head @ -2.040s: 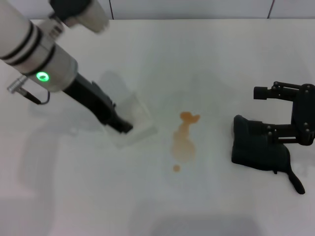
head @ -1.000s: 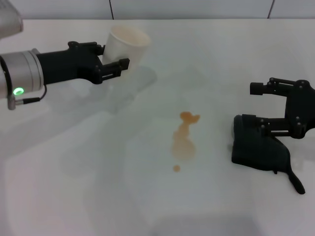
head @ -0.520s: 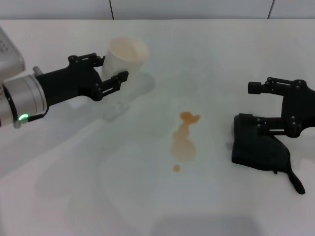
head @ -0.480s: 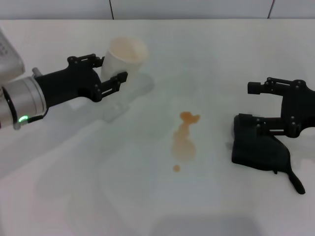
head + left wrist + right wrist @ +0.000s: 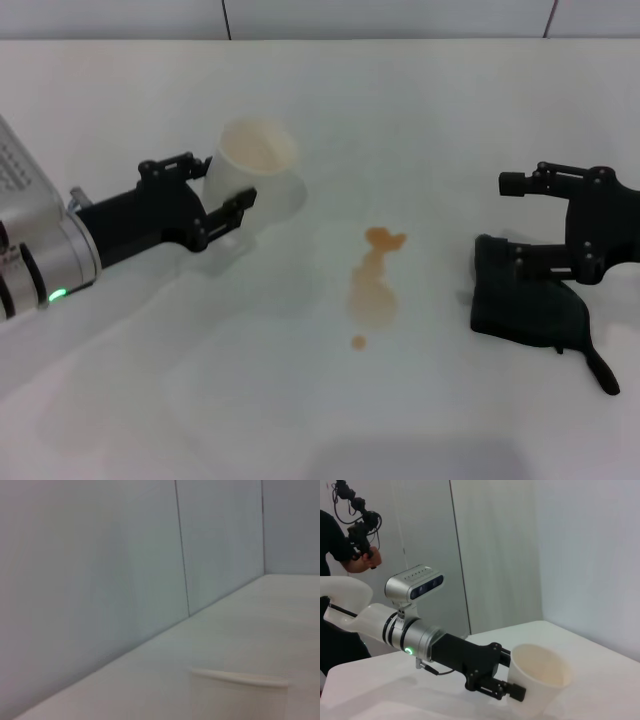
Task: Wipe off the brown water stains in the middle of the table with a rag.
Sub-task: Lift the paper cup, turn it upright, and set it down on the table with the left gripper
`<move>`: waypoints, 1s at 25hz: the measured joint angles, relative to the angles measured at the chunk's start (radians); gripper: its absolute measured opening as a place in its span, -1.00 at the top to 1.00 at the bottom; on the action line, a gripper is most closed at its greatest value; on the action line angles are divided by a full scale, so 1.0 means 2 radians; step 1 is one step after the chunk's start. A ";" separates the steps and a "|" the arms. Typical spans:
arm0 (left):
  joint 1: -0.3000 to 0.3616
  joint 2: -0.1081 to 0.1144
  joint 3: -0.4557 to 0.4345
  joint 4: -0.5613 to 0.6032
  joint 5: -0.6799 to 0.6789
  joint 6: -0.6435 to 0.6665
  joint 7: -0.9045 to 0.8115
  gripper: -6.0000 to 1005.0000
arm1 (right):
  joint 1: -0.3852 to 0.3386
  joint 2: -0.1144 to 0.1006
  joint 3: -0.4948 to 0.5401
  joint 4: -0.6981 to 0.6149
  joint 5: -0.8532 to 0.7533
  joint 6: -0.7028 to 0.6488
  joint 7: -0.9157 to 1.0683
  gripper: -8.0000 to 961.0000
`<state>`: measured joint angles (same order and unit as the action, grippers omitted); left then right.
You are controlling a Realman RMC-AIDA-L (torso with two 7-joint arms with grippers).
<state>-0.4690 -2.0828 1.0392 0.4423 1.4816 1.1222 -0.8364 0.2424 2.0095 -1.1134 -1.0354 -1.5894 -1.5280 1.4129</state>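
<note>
The brown water stains point(image 5: 372, 285) lie as an orange-brown chain in the middle of the white table point(image 5: 420, 120), with one small droplet point(image 5: 358, 342) at the near end. The black rag point(image 5: 525, 305) lies bunched at the right, its thin tail pointing to the near right. My right gripper point(image 5: 506, 222) is open at the rag's far edge, its lower finger above the cloth. My left gripper point(image 5: 222, 185) is shut on a white paper cup point(image 5: 255, 170), held upright left of the stains. The cup also shows in the right wrist view point(image 5: 540, 680) and the left wrist view point(image 5: 240, 695).
A grey panelled wall point(image 5: 400, 18) runs along the table's far edge. In the right wrist view a person in black point(image 5: 345, 540) stands beyond my left arm point(image 5: 415, 635), holding a device up.
My left gripper has carried the cup slightly up and farther off, away from the stains. My right gripper has shifted slightly left at the rag. The stains and rag have not moved.
</note>
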 joint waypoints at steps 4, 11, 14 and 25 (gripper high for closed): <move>0.010 0.000 -0.001 -0.009 -0.003 0.000 0.015 -0.09 | 0.000 0.000 -0.005 0.000 0.000 0.000 -0.004 -0.72; 0.018 0.000 0.001 -0.009 -0.005 0.000 0.020 -0.09 | -0.001 0.000 -0.011 0.000 -0.001 0.002 -0.007 -0.72; 0.018 0.000 0.000 -0.010 -0.005 0.000 0.021 -0.09 | -0.003 0.000 -0.015 0.000 -0.001 0.004 -0.008 -0.72; 0.025 -0.001 0.001 -0.010 -0.005 0.000 0.029 -0.08 | -0.004 0.000 -0.019 0.000 -0.001 0.007 -0.011 -0.72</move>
<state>-0.4187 -2.0842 1.0406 0.4218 1.4710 1.1217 -0.7784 0.2349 2.0095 -1.1504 -1.0354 -1.5908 -1.5134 1.3918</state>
